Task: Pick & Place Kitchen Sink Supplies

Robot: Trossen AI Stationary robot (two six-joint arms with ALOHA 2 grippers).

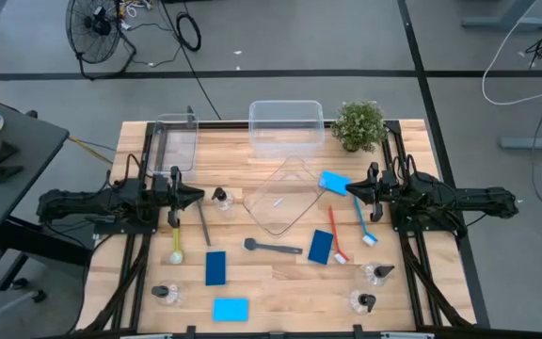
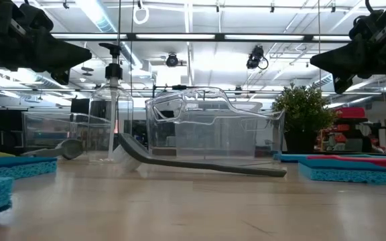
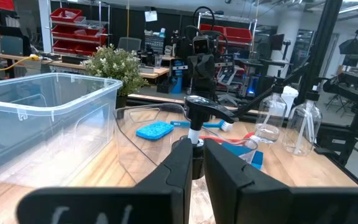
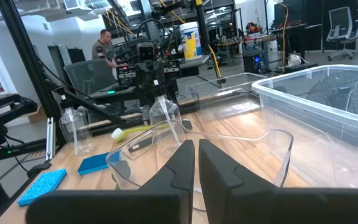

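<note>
Broadly, the wooden table (image 1: 280, 282) carries a deep clear bin (image 1: 286, 125) at the back and a tilted clear tray (image 1: 283, 196) mid-table. Both arms wait at the sides — the left gripper (image 1: 196, 197) hovers slightly open and the right gripper (image 1: 351, 189) with fingers pressed together, pinching nothing. Supplies lie scattered: a dark-blue sponge (image 1: 216, 267), a light-blue sponge (image 1: 231, 309), a grey brush (image 1: 272, 247), a red brush (image 1: 336, 243) — and a pump bottle (image 1: 220, 198) just beside the left gripper.

Clear tray (image 1: 285, 196) between the arms
</note>
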